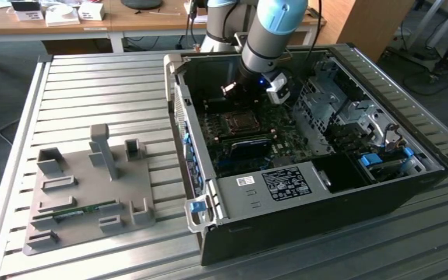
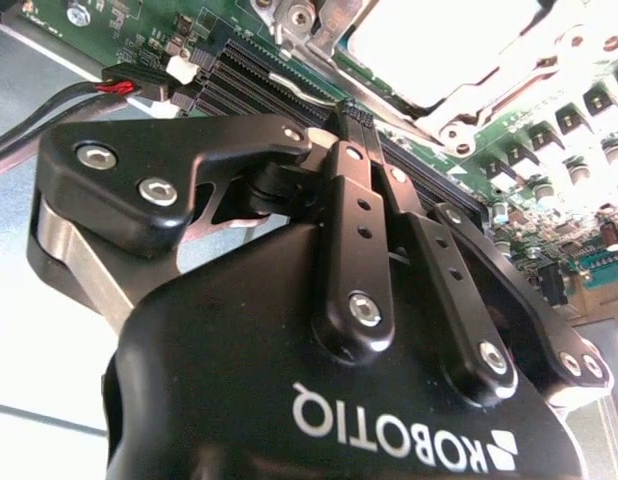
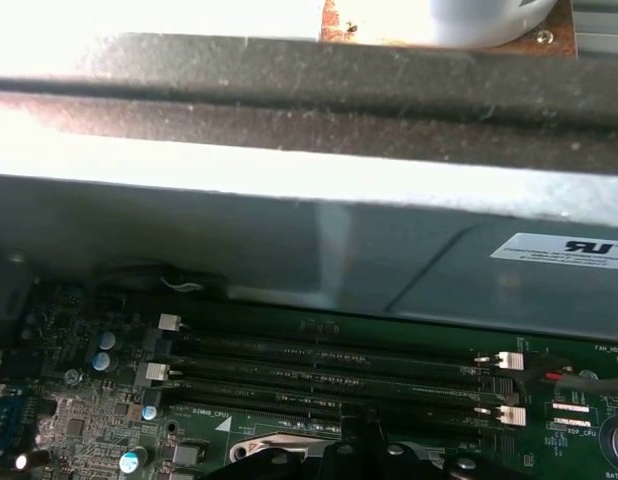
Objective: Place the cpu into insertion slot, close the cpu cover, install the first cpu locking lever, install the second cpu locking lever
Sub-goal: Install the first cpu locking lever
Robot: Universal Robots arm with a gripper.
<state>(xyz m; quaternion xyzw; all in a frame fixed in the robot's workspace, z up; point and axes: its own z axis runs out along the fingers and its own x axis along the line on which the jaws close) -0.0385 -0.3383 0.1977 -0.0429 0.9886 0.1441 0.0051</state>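
Second wrist view shows your black gripper (image 2: 351, 112) pressed together above the silvery windowed cpu cover (image 2: 459, 95) at upper right; treat its thin, stiff levers carefully.

exterior view: high up, looks down into the computer case (image 1: 302, 192) | both wrist views: very close to the green board (image 3: 319, 420)

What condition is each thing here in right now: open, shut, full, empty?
computer case: lying on its side, open.
hand: shut, tips close beside the socket's edge.
cpu cover: seems laid flat on the insertion slot.
memory slots: empty.
memory stick: lying in the grey holder tray.
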